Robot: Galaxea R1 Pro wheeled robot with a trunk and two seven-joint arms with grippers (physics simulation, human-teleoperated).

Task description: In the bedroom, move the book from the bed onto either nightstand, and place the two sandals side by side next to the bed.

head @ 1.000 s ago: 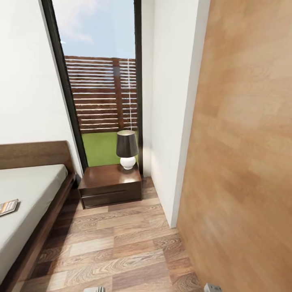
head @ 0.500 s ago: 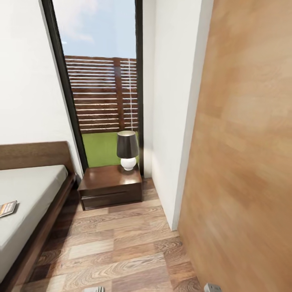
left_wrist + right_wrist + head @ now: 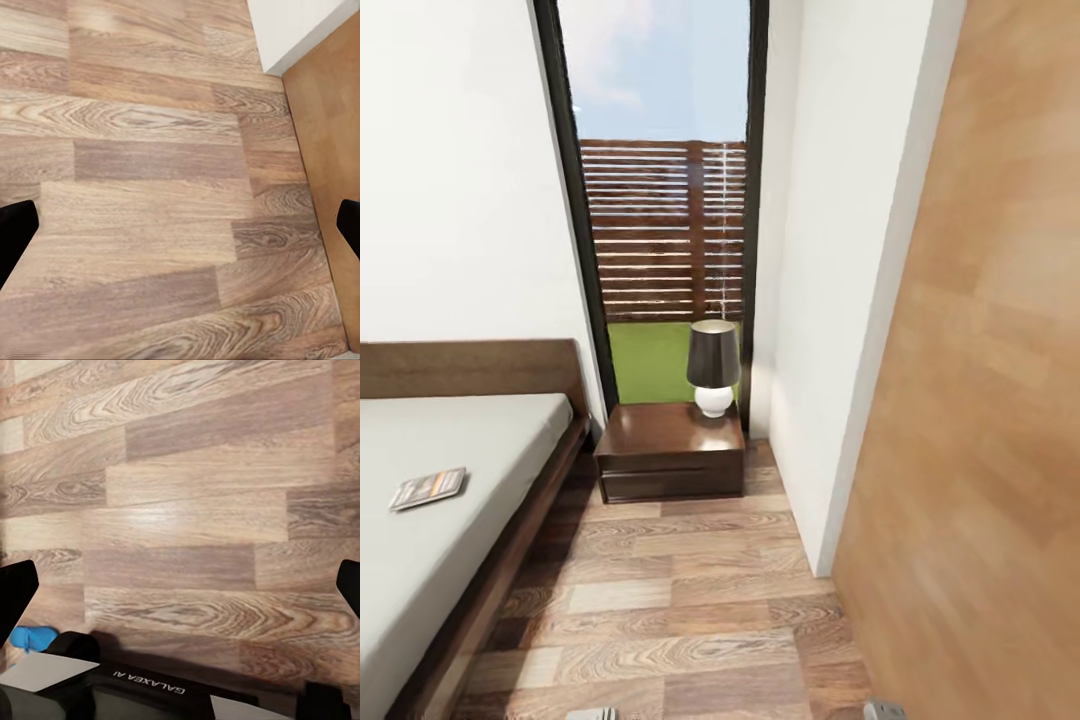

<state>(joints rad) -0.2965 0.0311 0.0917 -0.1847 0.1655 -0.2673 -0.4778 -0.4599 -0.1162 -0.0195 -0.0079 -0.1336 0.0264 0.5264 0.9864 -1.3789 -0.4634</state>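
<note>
The small thin paperback book (image 3: 427,488) with its orange-banded cover lay flat on the off-white mattress of the low bed (image 3: 450,560), well apart from both sets of fingers and not yet picked up. Just beyond the bed's brown headboard stood the dark reddish-brown wooden nightstand (image 3: 670,452), its glossy top bare except for a white-based lamp with a dark shade (image 3: 713,367) at the corner nearest the tall dark-framed window (image 3: 660,200).

Our left gripper (image 3: 180,225) hung over the brown wood-plank floor (image 3: 680,600) with its dark fingers (image 3: 15,232) spread wide and nothing between them; a light wooden panel (image 3: 1000,400) ran close beside one of them. Our right gripper (image 3: 180,581) was likewise spread open and empty above the floor, and near one of its fingers a bright-blue shape (image 3: 30,639), probably one of the sandals, peeped out by the robot's dark base (image 3: 150,690).

We judged we were on the approach. To do it well, we should draw up to the bedside until the book sits squarely ahead of the left fingers, keep them open, come down over the book's edge nearest the floor side, and leave room to swing to the nightstand's free front area, clear of the lamp.
</note>
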